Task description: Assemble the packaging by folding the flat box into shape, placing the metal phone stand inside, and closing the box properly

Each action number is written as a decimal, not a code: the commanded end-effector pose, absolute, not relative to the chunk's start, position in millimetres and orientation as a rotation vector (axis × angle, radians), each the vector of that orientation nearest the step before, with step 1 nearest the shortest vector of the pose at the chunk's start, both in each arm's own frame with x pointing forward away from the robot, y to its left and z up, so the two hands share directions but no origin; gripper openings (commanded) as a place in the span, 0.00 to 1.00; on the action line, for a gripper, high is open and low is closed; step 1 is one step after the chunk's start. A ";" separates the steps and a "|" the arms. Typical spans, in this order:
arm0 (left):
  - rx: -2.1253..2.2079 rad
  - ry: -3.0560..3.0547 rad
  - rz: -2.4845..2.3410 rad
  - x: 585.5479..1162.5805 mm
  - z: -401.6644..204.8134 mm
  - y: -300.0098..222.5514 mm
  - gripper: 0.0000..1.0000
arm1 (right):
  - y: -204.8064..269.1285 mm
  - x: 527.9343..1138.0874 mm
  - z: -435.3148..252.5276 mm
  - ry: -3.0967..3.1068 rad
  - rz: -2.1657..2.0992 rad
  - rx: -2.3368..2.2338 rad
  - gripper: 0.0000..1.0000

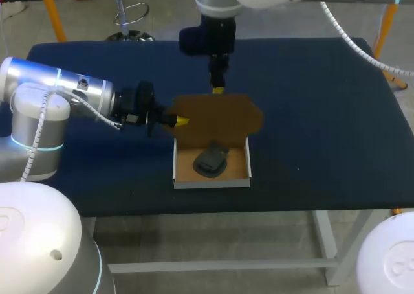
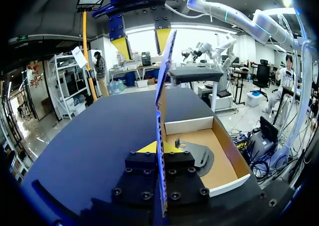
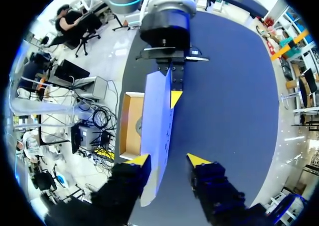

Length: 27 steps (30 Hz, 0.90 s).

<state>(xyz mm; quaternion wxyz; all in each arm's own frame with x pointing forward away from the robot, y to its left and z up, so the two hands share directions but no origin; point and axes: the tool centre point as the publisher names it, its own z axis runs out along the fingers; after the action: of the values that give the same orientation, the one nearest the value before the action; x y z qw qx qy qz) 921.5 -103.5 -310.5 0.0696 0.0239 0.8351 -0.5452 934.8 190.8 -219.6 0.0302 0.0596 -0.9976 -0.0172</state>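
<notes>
Clamping upright box lid (image 1: pixel 217 116), left tool (image 1: pixel 183 120); right tool (image 3: pixel 168 160) apart, straddling its edge.

You have nothing here that can be read. The outer face of the box lid (image 3: pixel 158 117) carries a row of small dark marks along one edge. They may be print, but in both wrist views they are too small to make out. From the head view, the lid's brown inner face and the inside of the box (image 1: pixel 240 166) are plain cardboard.
</notes>
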 end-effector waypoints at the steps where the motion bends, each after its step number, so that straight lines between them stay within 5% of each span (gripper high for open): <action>1: 0.073 2.513 -1.640 921.4 -311.1 -103.1 0.00 | 187.3 924.8 -221.3 -3.088 -0.065 0.187 0.49; 27: 0.073 2.513 -1.640 921.4 -311.1 -103.1 0.00 | 192.6 906.4 -240.4 -3.073 -0.030 0.190 0.56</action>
<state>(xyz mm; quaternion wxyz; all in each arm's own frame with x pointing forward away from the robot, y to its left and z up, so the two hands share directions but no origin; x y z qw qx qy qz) 921.3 -103.5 -310.7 0.0696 0.0240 0.8351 -0.5451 906.4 192.0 -237.8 0.0319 0.0618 -0.9975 -0.0095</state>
